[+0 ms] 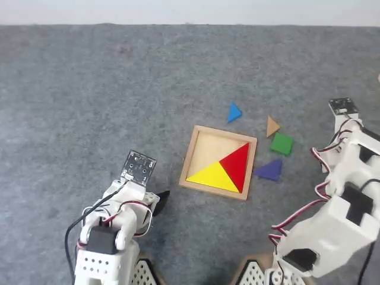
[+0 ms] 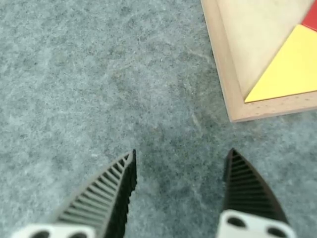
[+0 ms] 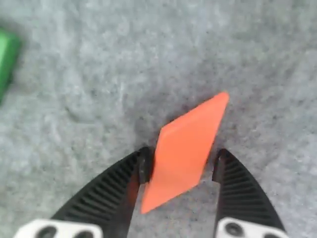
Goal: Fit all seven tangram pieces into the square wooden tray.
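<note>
The square wooden tray (image 1: 205,142) lies mid-table with a yellow triangle (image 1: 212,176) and a red triangle (image 1: 237,163) inside it. Beside its far and right sides lie a blue triangle (image 1: 234,112), a tan triangle (image 1: 272,125), a green square (image 1: 281,143) and a purple triangle (image 1: 269,170). My right gripper (image 3: 183,151) is part open around an orange parallelogram (image 3: 190,139), just over the mat. My left gripper (image 2: 182,152) is open and holds nothing, hovering over bare mat near the tray's corner (image 2: 237,111).
Grey felt covers the whole table (image 1: 89,89). The right arm (image 1: 350,178) stands at the table's right edge, the left arm (image 1: 116,231) at the front left. The green square's edge (image 3: 6,59) lies a short way from the orange piece.
</note>
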